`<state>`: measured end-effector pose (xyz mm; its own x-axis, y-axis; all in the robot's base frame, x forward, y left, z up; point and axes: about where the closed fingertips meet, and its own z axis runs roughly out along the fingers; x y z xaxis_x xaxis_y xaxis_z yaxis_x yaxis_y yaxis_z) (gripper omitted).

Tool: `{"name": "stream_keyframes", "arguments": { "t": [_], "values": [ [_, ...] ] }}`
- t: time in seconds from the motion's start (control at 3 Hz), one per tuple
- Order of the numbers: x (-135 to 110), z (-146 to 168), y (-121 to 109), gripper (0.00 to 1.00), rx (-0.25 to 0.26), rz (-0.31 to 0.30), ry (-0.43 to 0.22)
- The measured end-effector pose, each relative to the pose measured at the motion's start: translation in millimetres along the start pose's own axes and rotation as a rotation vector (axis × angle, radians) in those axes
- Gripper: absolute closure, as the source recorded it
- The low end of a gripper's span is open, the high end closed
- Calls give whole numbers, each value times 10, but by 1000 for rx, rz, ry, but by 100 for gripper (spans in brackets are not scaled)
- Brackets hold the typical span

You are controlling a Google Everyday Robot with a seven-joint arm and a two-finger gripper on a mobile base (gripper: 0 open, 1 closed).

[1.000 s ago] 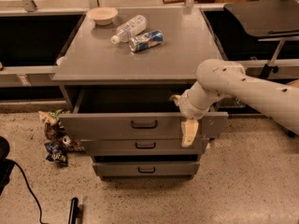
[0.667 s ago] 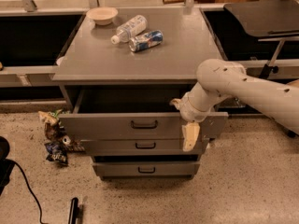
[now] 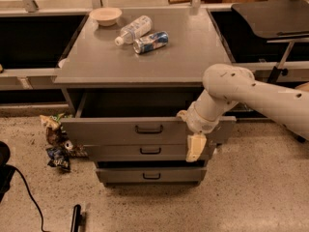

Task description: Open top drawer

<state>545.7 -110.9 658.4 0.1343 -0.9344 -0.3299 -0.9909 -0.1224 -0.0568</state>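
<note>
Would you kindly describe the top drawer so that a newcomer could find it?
Find the central grey cabinet. Its top drawer, pulled open, has the gripper before its right end. It is wider and taller-fronted than the two drawers below.

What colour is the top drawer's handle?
Black, clearest in the camera view. The hand is right of the handle, at the front of the top drawer.

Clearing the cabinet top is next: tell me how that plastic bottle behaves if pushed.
Lying on its side, the plastic bottle would probably roll. It looks thin and clear, so likely light and squashy. It might bump the can beside it. The gripper hangs at the front of the top drawer.
</note>
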Motion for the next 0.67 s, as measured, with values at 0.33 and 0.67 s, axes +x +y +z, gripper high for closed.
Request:
{"name": "stream_keyframes", "arguments": {
  "t": [0.33,0.67],
  "values": [
    [27,-149,94,43,14,27,40],
    [24,-311,155,66,35,40,75]
  ]
}}
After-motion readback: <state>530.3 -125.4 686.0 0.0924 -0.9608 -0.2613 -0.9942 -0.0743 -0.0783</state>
